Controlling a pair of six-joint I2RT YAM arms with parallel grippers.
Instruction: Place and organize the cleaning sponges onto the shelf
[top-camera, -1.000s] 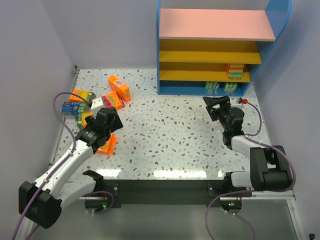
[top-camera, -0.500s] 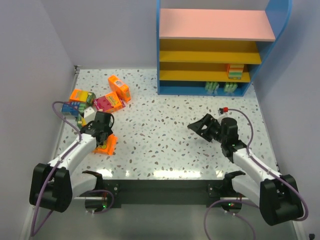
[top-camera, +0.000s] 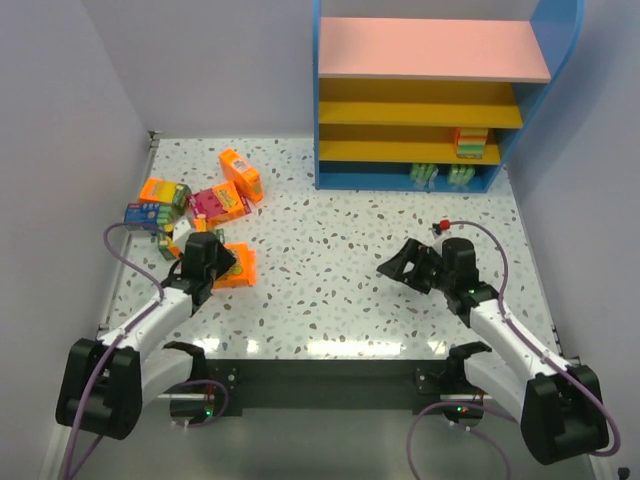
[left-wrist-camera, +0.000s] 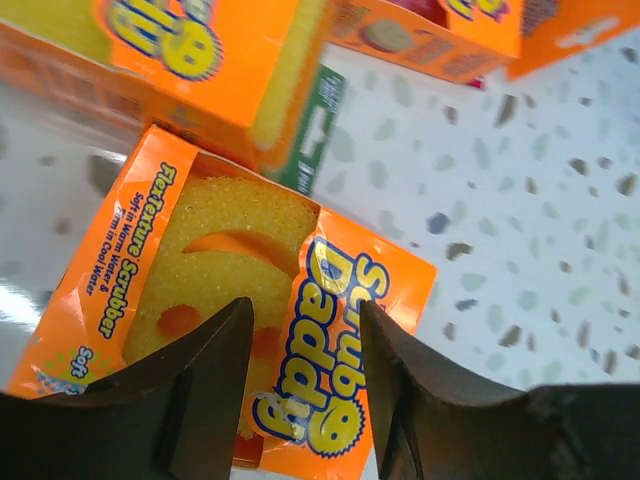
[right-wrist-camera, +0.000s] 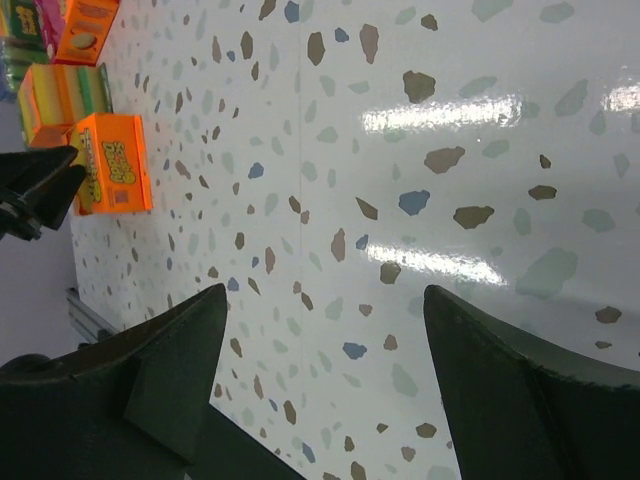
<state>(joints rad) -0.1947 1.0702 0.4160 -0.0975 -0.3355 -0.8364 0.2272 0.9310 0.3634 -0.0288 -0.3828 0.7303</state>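
My left gripper (top-camera: 218, 262) is closing on an orange sponge pack (top-camera: 238, 266) near the table's left side. In the left wrist view that pack (left-wrist-camera: 300, 290) shows its yellow smiley sponge between my two fingers (left-wrist-camera: 215, 370). Other loose sponges lie behind it: an orange pack (top-camera: 240, 175), a magenta one (top-camera: 220, 203), another orange one (top-camera: 165, 192) and a blue one (top-camera: 148, 214). The shelf (top-camera: 430, 100) stands at the back right with an orange stack (top-camera: 470, 142) on a yellow tier. My right gripper (top-camera: 400, 268) hangs open over bare table, holding nothing (right-wrist-camera: 325, 290).
Green-edged sponges (top-camera: 440, 175) stand on the shelf's bottom tier. A second orange pack (left-wrist-camera: 200, 60) lies just beyond the first one. A grey wall runs close along the left of the table. The right wrist view shows the first pack (right-wrist-camera: 112, 163) far across the speckled tabletop.
My left gripper has narrowed onto the orange pack, and the pack has shifted right and away from the front edge. My right arm came back from the shelf and now holds nearly still.
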